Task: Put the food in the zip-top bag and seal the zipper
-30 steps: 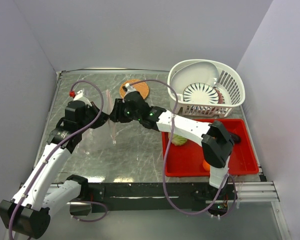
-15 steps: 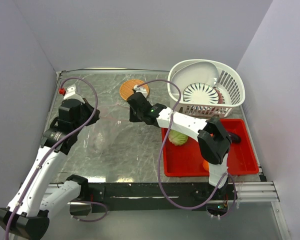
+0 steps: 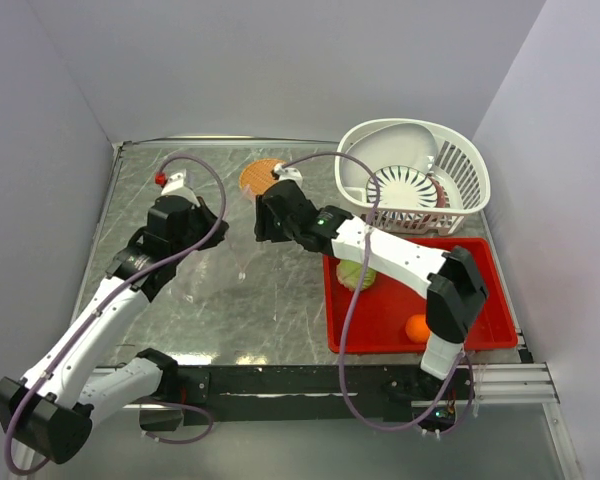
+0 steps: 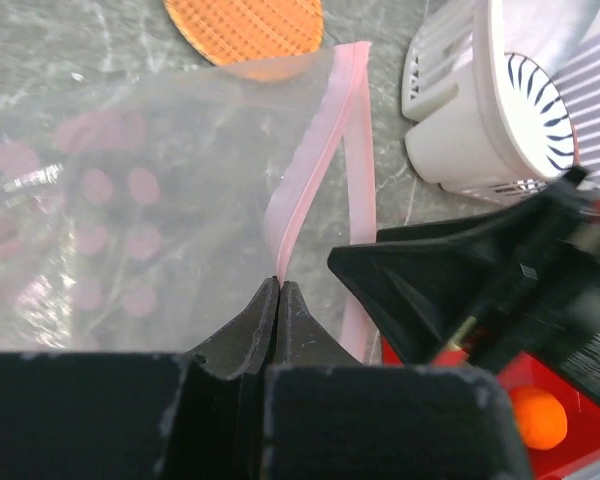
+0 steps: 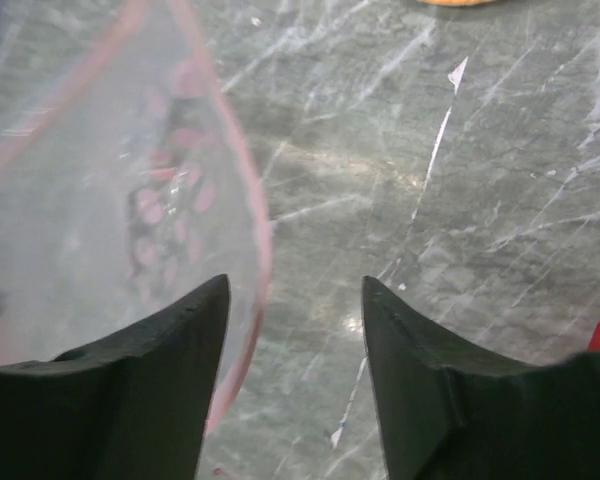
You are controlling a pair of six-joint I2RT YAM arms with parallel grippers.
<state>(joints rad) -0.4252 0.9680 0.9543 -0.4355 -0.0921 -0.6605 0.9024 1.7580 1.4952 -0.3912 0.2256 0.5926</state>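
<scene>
Now the left gripper [image 4: 278,298] pinches the zipper [image 4: 318,165], holding the mouth of the zip-top bag [image 4: 130,210] up off the table [image 3: 275,305]; the right gripper [image 5: 295,300] hovers released beside that mouth, probably to widen it. Over in the red tray [image 3: 495,322], cabbage [image 3: 356,277] and orange ball [image 3: 416,327] sit unbagged.

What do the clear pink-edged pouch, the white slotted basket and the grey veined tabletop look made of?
The clear pink-edged pouch: thin glossy plastic film, see-through and creased. The white slotted basket: rigid moulded plastic, smooth, uniform colour. The grey veined tabletop: marble-look, slightly shiny; real stone or printed laminate, cannot tell.
</scene>
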